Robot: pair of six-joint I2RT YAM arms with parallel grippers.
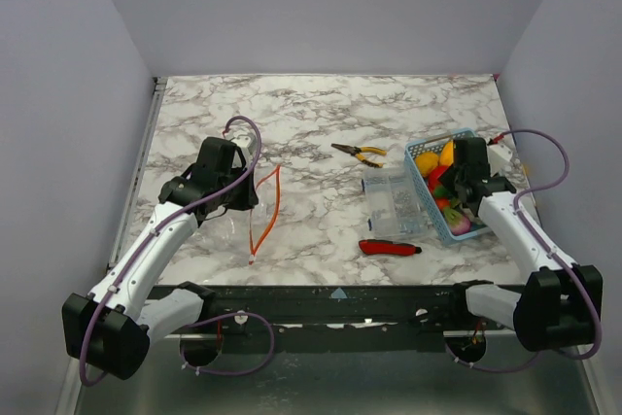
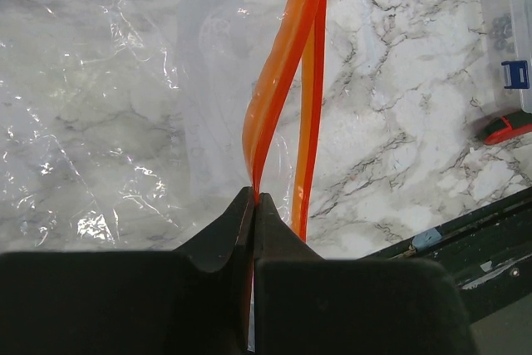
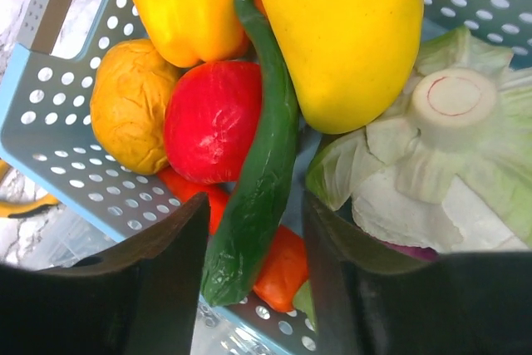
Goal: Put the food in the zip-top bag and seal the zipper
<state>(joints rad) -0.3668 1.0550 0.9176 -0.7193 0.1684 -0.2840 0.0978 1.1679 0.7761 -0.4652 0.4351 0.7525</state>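
The zip-top bag [image 1: 228, 221] was laid flat at left centre of the top view, its zipper [image 1: 264, 203] run from upper to lower frame along the bag's right edge, and part of one orange strip was pinched in the clamped-shut left gripper [image 2: 253, 199]. The food [image 3: 212, 118] was heaped in the blue mesh basket [image 1: 422, 199] at right, where the right gripper [image 3: 253, 222] was held with jaws parted either side of a green chili [image 3: 262, 164] aligned between them. A clear box [image 1: 393, 203], a red-handled knife [image 1: 389, 248] and yellow-handled pliers [image 1: 360, 153] were set between basket and bag.
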